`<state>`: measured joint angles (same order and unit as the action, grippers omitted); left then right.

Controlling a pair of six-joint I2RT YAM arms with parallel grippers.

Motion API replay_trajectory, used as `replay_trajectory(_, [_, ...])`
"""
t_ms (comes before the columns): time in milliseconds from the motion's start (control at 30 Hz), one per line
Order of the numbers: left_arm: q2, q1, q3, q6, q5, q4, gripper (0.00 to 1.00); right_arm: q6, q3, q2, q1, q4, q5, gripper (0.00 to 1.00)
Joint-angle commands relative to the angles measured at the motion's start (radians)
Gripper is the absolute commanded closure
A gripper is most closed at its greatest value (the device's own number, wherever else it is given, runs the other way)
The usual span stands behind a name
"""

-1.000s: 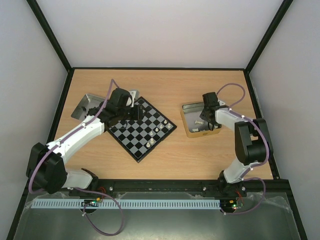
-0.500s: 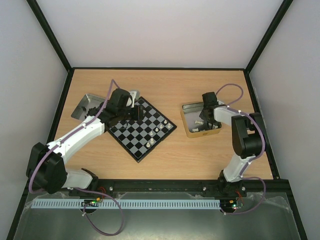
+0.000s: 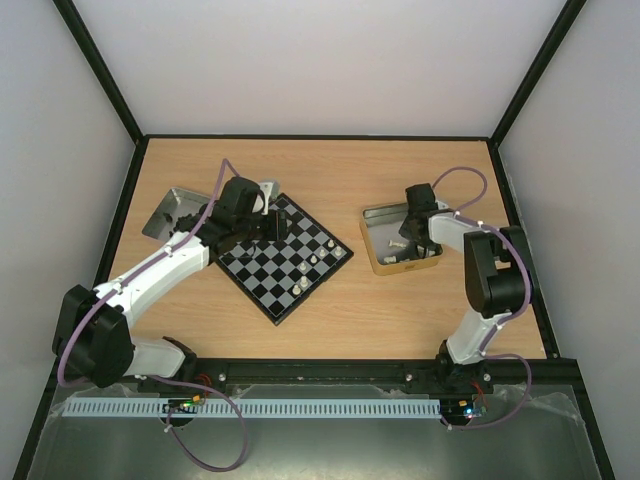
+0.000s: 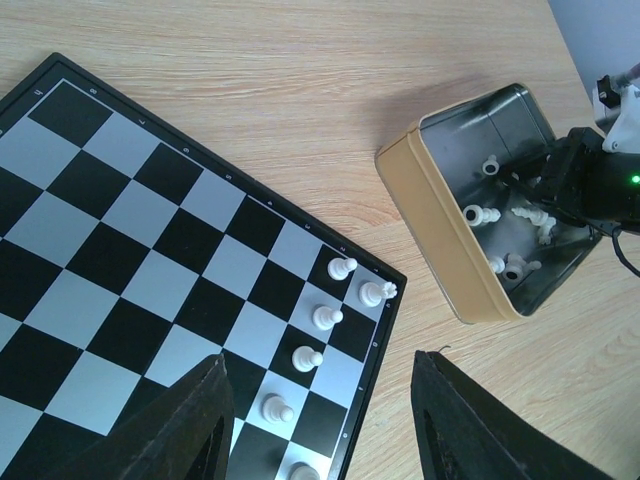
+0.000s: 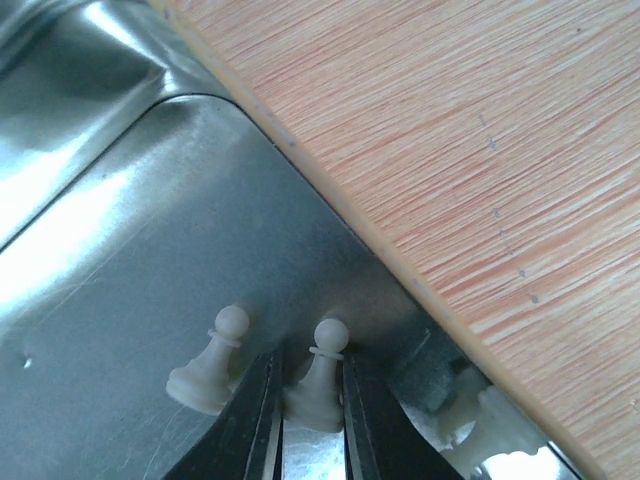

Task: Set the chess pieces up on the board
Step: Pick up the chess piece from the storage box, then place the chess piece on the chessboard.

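1. since a second ago the right arm has drawn its elbow in, and the right gripper (image 5: 310, 365) has narrowed its jaws inside the gold tin (image 4: 428, 240); the left arm has not shifted.
2. a white pawn (image 5: 320, 385) lies on its side on the tin's floor, pinched at its base between the right gripper's two fingers.
3. a second pawn (image 5: 208, 370) lies just beside it, outside the grip.
4. more chess pieces (image 4: 478, 213) lie loose in the same tin.
5. several white pieces (image 4: 325, 318) stand upright on the board (image 4: 120, 250), clustered by the corner nearest the tin.
6. the left gripper (image 4: 320, 370) hovers over the board with its jaws spread, holding nothing.
7. the board lies turned at an angle on the wooden table (image 3: 330, 170), between the gold tin and a silver metal tray (image 3: 165, 215).
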<state>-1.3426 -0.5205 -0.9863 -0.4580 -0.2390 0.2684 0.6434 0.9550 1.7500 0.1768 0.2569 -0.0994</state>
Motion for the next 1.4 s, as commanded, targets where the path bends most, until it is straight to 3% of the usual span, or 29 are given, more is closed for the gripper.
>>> replay_trajectory(0, [0.014,0.003,0.011,-0.02,0.0,-0.03,0.49,-0.046,-0.024,-0.086,-0.003,-0.039,0.033,0.91])
replay_trajectory(133, [0.057,0.031,0.016,-0.054,-0.003,-0.039,0.48,-0.081,-0.062,-0.217,-0.004,-0.102,0.183,0.9])
replay_trajectory(267, [0.146,0.105,0.056,-0.108,-0.078,-0.123,0.47,-0.128,-0.107,-0.345,0.001,-0.231,0.522,0.9])
replay_trajectory(400, [0.222,0.15,0.084,-0.178,-0.225,-0.225,0.41,-0.106,-0.145,-0.417,0.043,-0.415,0.881,0.9])
replay_trajectory(600, [0.225,0.155,0.062,-0.282,-0.502,-0.342,0.32,-0.089,-0.154,-0.482,0.199,-0.652,1.136,0.87])
replay_trajectory(767, [0.191,0.146,0.049,-0.382,-0.653,-0.408,0.31,-0.184,-0.087,-0.488,0.3,-0.637,1.239,0.86])
replay_trajectory(900, [0.166,0.123,0.04,-0.433,-0.723,-0.432,0.34,-0.312,-0.023,-0.471,0.348,-0.528,1.26,0.86])
replay_trajectory(1067, [0.141,0.098,0.03,-0.475,-0.777,-0.434,0.45,-0.405,0.023,-0.446,0.364,-0.432,1.271,0.86])
replay_trajectory(1300, [0.103,0.09,0.046,-0.596,-0.806,-0.491,0.51,-0.578,0.096,-0.415,0.368,-0.246,1.264,0.86])
replay_trajectory(1367, [0.087,0.084,0.057,-0.627,-0.813,-0.512,0.57,-0.603,0.109,-0.405,0.369,-0.22,1.259,0.86])
